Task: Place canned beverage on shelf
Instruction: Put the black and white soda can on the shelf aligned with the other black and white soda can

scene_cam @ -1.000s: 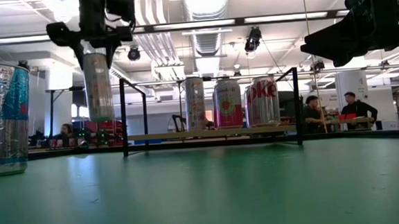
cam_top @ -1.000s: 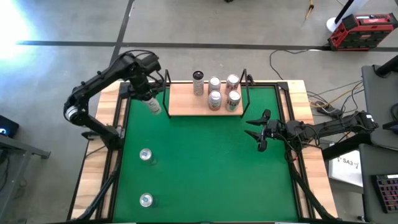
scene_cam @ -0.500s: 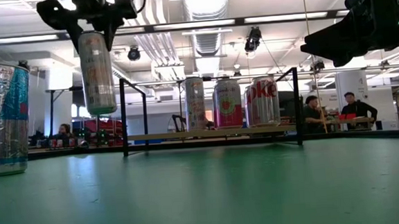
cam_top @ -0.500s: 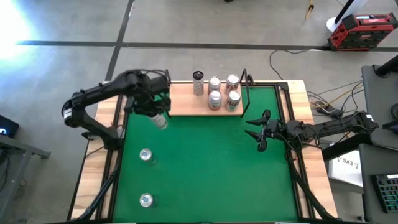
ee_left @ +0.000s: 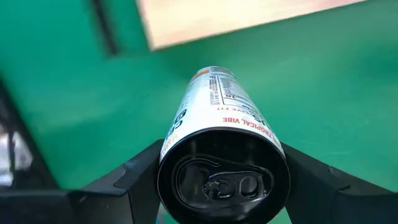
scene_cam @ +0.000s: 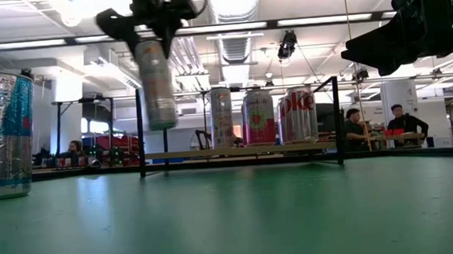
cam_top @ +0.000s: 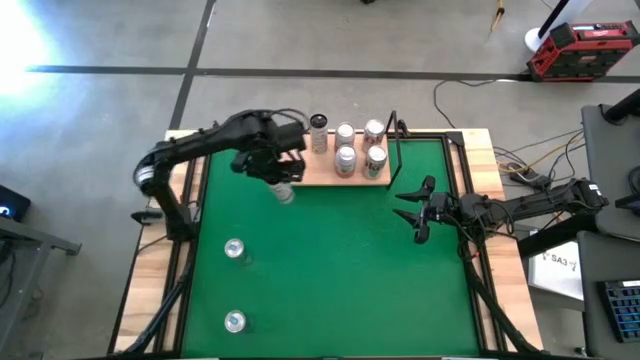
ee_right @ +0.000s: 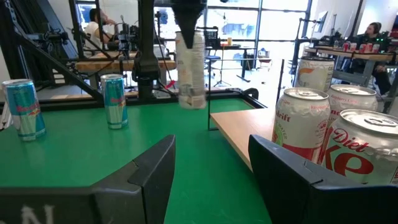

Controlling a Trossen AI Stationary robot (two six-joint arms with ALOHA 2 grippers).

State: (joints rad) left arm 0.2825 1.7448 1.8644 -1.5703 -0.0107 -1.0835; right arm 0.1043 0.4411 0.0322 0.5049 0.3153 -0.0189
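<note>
The left tool (cam_top: pixel 279 178) grips a slim white can (scene_cam: pixel 156 84) by its top, hanging it upright in the air above the green worktop (cam_top: pixel 330 270), just off the shelf's (cam_top: pixel 300 168) near left corner. Five cans (cam_top: pixel 346 157) stand on the shelf's right half. Two blue cans (cam_top: pixel 234 249) sit well apart near the worktop's left edge. The right tool (cam_top: pixel 419 214), fingers half open and empty, waits at the worktop's right side.
</note>
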